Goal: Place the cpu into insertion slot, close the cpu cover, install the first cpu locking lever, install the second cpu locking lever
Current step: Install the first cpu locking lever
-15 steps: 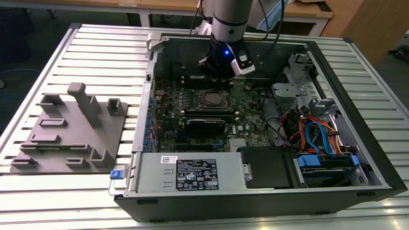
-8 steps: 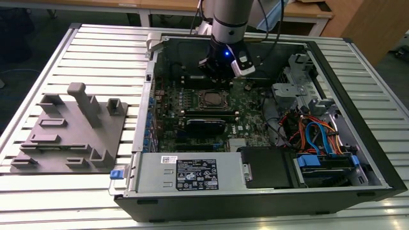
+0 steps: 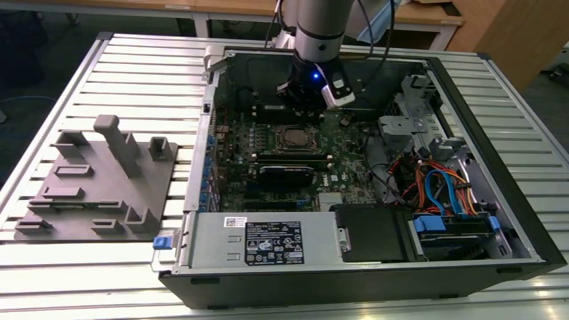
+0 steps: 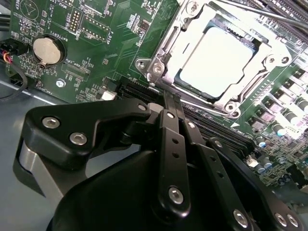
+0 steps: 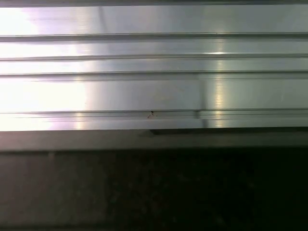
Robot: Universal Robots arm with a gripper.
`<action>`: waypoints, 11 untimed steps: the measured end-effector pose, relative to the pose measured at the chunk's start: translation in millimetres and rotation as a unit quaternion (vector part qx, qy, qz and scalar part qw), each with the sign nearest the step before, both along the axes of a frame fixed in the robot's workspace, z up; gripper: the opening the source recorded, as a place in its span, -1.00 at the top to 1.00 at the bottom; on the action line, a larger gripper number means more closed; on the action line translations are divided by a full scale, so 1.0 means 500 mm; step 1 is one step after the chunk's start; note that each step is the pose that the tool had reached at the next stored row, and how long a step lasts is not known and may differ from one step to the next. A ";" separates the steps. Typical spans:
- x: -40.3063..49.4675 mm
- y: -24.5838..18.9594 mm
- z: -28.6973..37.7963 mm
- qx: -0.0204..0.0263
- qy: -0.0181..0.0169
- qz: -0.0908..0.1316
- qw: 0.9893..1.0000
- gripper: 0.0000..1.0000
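In the exterior view the insertion slot (image 3: pixel 292 138) sits mid-board inside the open computer case, and my gripper (image 3: pixel 308 105) hangs just behind it, above the motherboard. The second wrist view has the cpu (image 4: pixel 221 55), a bright silvery square, lying in the socket. The cpu cover (image 4: pixel 167 44) lies flat around it as a metal frame. My gripper (image 4: pixel 168 100) is a short way off the socket's corner. Its black fingers (image 4: pixel 169 139) are pressed together with nothing between them. A thin metal rod (image 4: pixel 250 10) runs along the socket's far side. I cannot tell whether it is latched.
A grey fixture block (image 3: pixel 89 180) lies on the slatted table (image 5: pixel 144 57) at the exterior view's left. The case holds a power supply (image 3: pixel 266 241) in front and a drive cage with cables (image 3: pixel 444 193) on that view's right. Memory slots (image 4: pixel 216 132) and a coin battery (image 4: pixel 46 50) flank the socket.
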State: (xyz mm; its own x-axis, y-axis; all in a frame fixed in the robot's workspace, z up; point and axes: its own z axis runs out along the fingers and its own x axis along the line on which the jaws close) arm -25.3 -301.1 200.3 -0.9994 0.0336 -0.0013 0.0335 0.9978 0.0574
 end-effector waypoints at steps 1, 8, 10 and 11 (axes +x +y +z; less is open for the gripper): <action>0.000 0.0000 0.000 0.000 0.000 0.000 1.000 0.80; 0.000 0.0000 0.000 0.000 0.000 0.000 1.000 0.80; 0.000 0.0001 0.003 0.000 0.000 0.000 1.000 0.80; 0.000 0.0000 0.004 0.000 0.000 0.000 1.000 0.80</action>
